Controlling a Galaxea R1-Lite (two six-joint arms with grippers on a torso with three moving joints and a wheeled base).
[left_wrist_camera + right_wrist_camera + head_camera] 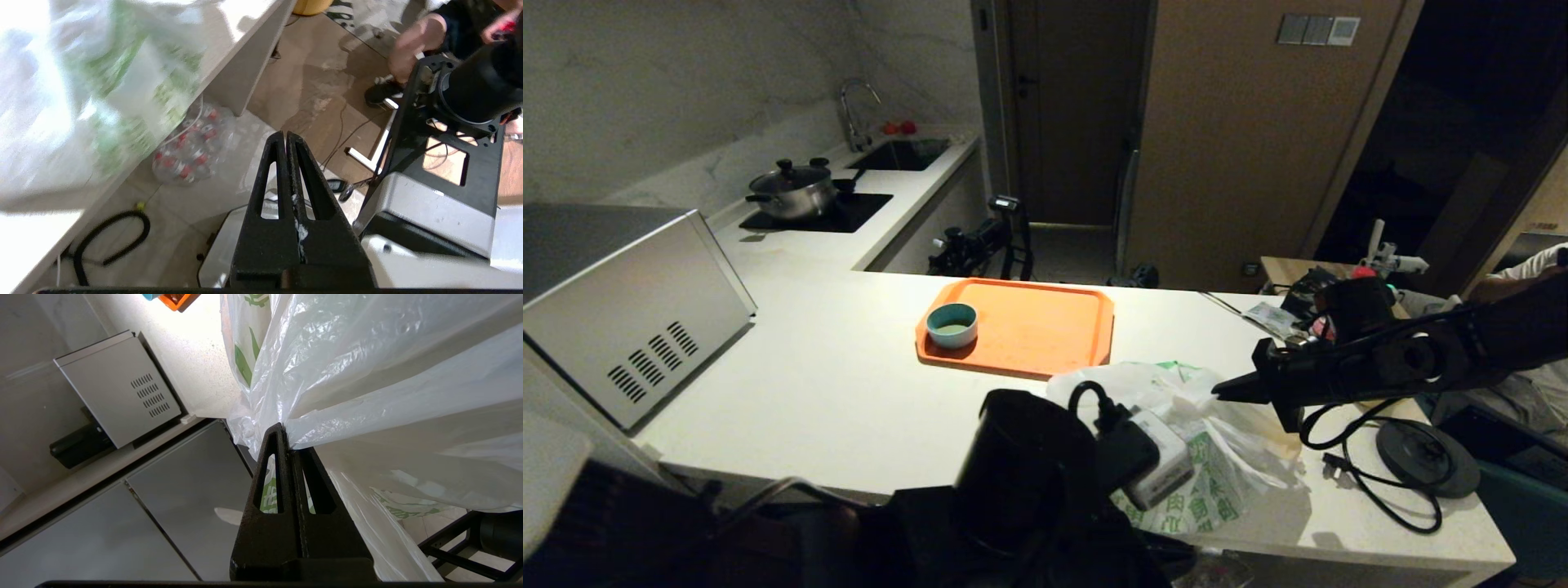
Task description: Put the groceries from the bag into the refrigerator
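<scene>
Inspection of the bag-handling stage. The bag [1192, 457] lies on the white counter [849, 392] near its front edge, at about five o'clock from the orange tray [1029, 327] and well apart from the silver box with vent slots [637, 310] at the counter's nine o'clock side. The groceries cannot be made out through the plastic. Grey steel panels below the counter, likely the refrigerator [184, 506], appear in the right wrist view, doors closed.

Right claw [288, 435]: fingers together, clamped on a pinched fold of the bag's film, which fans away taut from the tips. Left claw [285, 139]: fingers together on nothing, held off the counter's edge over the floor, the bag blurred at its ten o'clock. In the head view the left arm is the dark mass at six o'clock, in front of the bag; the right arm comes in from three o'clock. A person's hand [412, 45] shows beyond the robot's frame in the left wrist view — keep clear of it.

Judgement: the step in hand is opening or lifting the bag. To do it well, hold the right grip steady and pull gently — thin film tears or slips under a jerk. The left claw should part before approaching, then take the opposite rim or a handle, so the mouth spreads rather than the whole bag dragging toward the edge. The kettle base and cord [1421, 465] at the bag's three o'clock could snag.
</scene>
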